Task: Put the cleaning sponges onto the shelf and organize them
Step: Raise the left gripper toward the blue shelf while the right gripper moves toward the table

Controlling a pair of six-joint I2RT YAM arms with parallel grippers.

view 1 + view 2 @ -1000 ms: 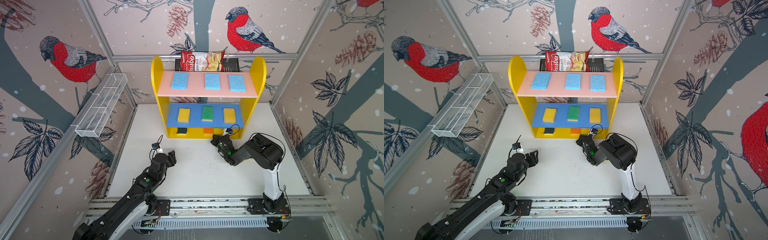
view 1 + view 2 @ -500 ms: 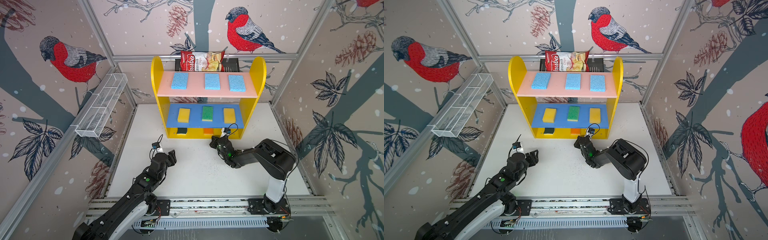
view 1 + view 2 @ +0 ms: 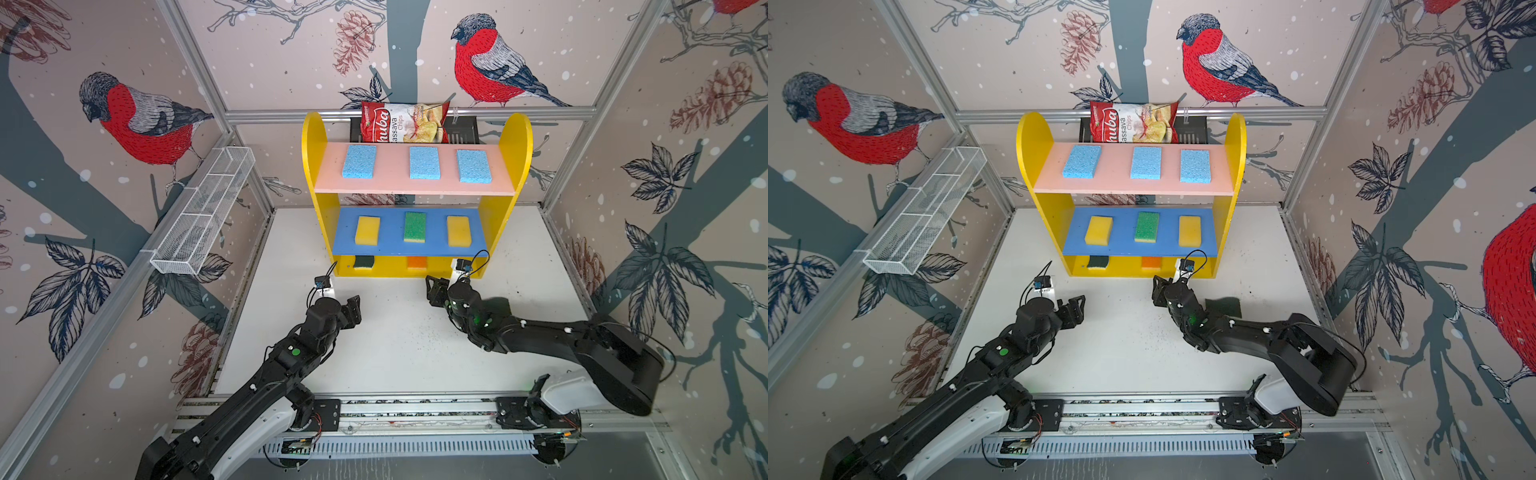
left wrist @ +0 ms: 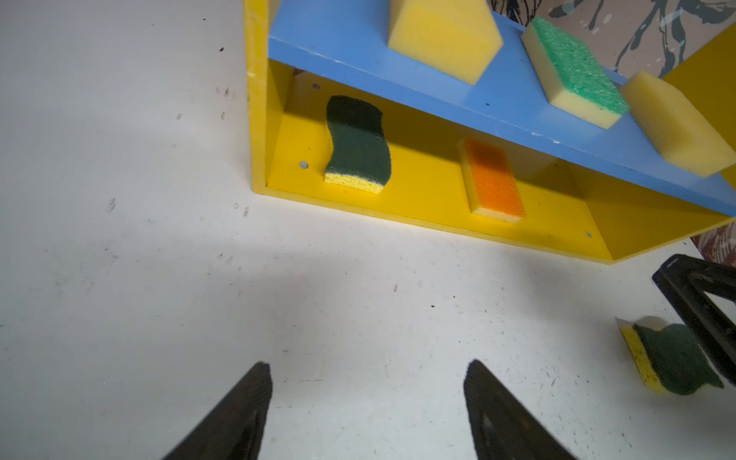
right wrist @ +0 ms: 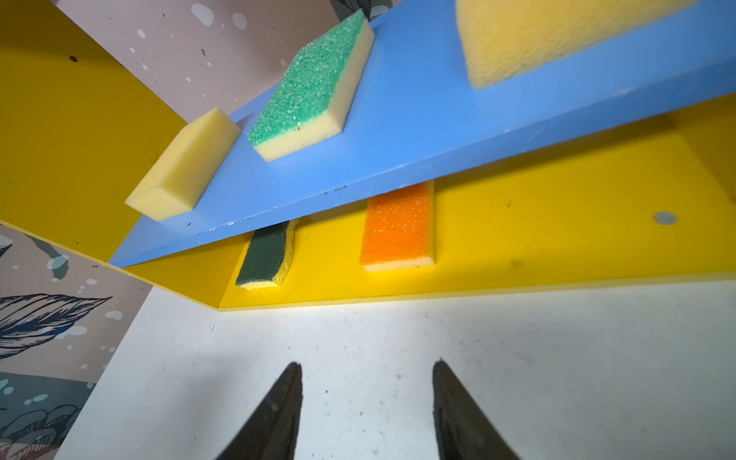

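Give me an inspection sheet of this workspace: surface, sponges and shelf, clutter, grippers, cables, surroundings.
Surface: white table, scuffed, with dark specks.
Job's things: shelf holds eight sponges. Three blue sponges on the pink board; two yellow sponges flanking a green-topped sponge on the blue board; a wavy green sponge and an orange-topped sponge on the base. A second wavy sponge lies on the table beside the right arm.
Clutter: chips bag on the black rack behind the shelf.
Grippers: left gripper and right gripper open, empty.
Cables: thin black cable loop at each wrist camera.
Surroundings: bird-print walls; wire basket on the left wall.
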